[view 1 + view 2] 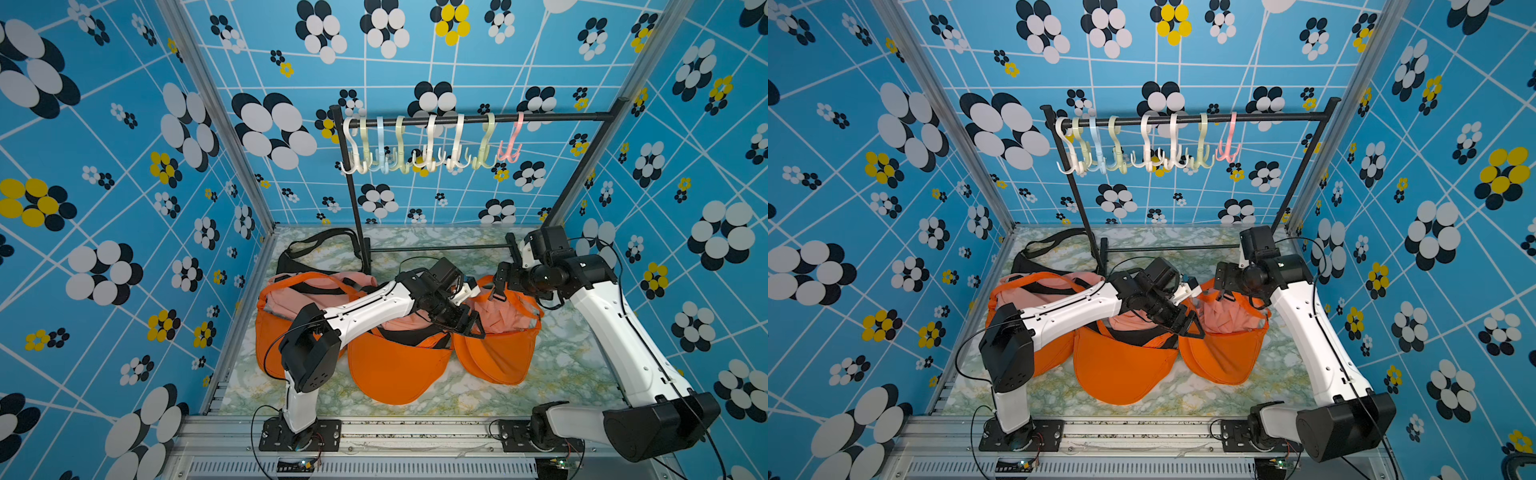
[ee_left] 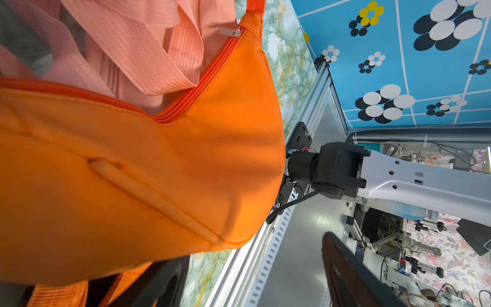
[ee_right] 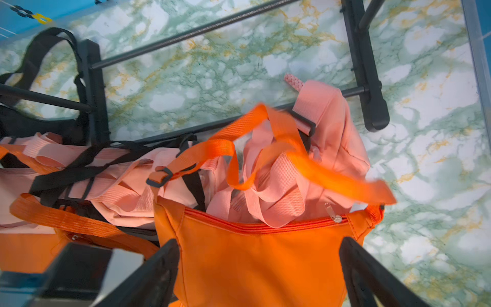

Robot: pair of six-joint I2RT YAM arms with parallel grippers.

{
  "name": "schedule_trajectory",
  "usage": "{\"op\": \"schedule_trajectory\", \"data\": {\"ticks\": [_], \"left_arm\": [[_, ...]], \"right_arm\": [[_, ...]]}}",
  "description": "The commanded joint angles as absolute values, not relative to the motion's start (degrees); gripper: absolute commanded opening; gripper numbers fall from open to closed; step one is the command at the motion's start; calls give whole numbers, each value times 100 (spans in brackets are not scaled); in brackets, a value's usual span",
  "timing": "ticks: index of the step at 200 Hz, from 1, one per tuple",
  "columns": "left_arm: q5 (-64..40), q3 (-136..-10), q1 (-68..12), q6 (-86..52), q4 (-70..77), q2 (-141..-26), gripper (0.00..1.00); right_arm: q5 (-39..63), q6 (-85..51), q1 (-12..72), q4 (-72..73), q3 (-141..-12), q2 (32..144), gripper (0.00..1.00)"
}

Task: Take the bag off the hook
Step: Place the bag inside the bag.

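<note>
The hooks [image 1: 432, 145] on the black rail [image 1: 561, 117] all hang bare in both top views. An orange bag [image 1: 498, 353] lies on the marble table, stuffed with pink fabric. Its orange strap [image 3: 332, 175] shows blurred and loose above it in the right wrist view. My right gripper [image 3: 259, 279] hovers just above this bag [image 3: 252, 260], jaws wide open, holding nothing. My left gripper [image 1: 473, 328] stands open beside the bag's left edge. In the left wrist view, both left fingers [image 2: 345, 271] are apart with table edge and metal frame between them, the bag [image 2: 132, 172] filling the left half of the picture.
Two more orange bags [image 1: 395, 365] with pink bags [image 1: 316, 291] lie in a pile left of centre. A black bag [image 1: 316, 249] sits by the rack's left foot [image 1: 365, 253]. The rack's base bars [image 3: 369, 79] cross the table behind the pile.
</note>
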State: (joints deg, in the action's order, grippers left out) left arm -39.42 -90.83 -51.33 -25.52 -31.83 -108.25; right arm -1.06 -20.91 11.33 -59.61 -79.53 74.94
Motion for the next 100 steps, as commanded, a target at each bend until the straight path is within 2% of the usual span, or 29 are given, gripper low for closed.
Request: {"op": "schedule_trajectory", "data": {"ticks": [1,45,80,100], "left_arm": [[-3836,-9014,-5068,-2354,-3398,-10630,83],[-3374,-8926,-5049,-2035,-3840,-10626,88],[-2933,-8909,-4950,-1919,-3956,-10626,92],[-2840,-8889,-4883,-1961,-3831,-10678,92]], "right_arm": [[-132,-2345,943,-6154,-7503,7359,99],[374,-2969,95,-5868,-6263,6975,99],[1028,-3491,-75,-5257,-5382,7092,99],[1173,-3667,-103,-4835,-4988,7269,93]]}}
